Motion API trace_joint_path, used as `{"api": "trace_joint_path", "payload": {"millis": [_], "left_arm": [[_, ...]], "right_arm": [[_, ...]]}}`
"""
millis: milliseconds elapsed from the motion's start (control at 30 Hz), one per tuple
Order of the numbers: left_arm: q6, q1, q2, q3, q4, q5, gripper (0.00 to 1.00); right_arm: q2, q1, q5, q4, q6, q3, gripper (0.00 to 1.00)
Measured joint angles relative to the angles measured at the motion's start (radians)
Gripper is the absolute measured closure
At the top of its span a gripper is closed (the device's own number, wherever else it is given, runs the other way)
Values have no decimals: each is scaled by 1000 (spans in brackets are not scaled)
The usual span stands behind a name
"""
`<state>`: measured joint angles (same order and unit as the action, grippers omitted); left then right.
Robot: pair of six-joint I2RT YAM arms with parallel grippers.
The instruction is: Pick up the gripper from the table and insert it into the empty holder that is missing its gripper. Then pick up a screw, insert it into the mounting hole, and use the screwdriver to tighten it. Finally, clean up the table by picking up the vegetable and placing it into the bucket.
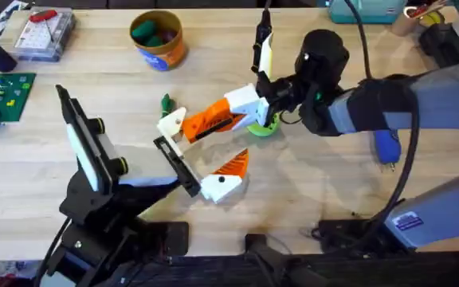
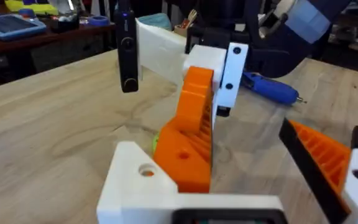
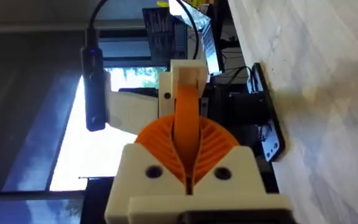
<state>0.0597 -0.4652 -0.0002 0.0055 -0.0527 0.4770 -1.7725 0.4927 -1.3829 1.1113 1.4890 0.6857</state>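
Right gripper [image 1: 241,112] clamped on gripper [image 1: 212,121], seating it against holder [image 1: 171,126]; insertion underway. Left gripper's claw state: open. Screw, tightening pending: screwdriver [image 1: 386,147] right of holder. Vegetable [image 1: 166,102] just behind holder, bucket [image 1: 158,38] beyond.

One bucket [image 1: 157,38]; one screwdriver [image 1: 386,148]; one vegetable [image 1: 166,102]

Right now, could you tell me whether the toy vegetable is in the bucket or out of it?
Out: the vegetable lies on the table, clearly apart from the bucket.
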Motion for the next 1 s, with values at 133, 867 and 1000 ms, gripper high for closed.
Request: {"api": "trace_joint_path", "payload": {"millis": [133, 867, 1000], "left_arm": [[-11, -1, 0, 0, 5, 13, 10], [-2, -2, 0, 0, 0, 33, 10], [-2, -2, 0, 0, 0, 32, 10]], "right_arm": [[-18, 7, -42, 101, 38, 0, 982], [-23, -14, 22, 25, 8, 5, 982], [-23, -45, 40, 25, 2, 5, 982]]}}
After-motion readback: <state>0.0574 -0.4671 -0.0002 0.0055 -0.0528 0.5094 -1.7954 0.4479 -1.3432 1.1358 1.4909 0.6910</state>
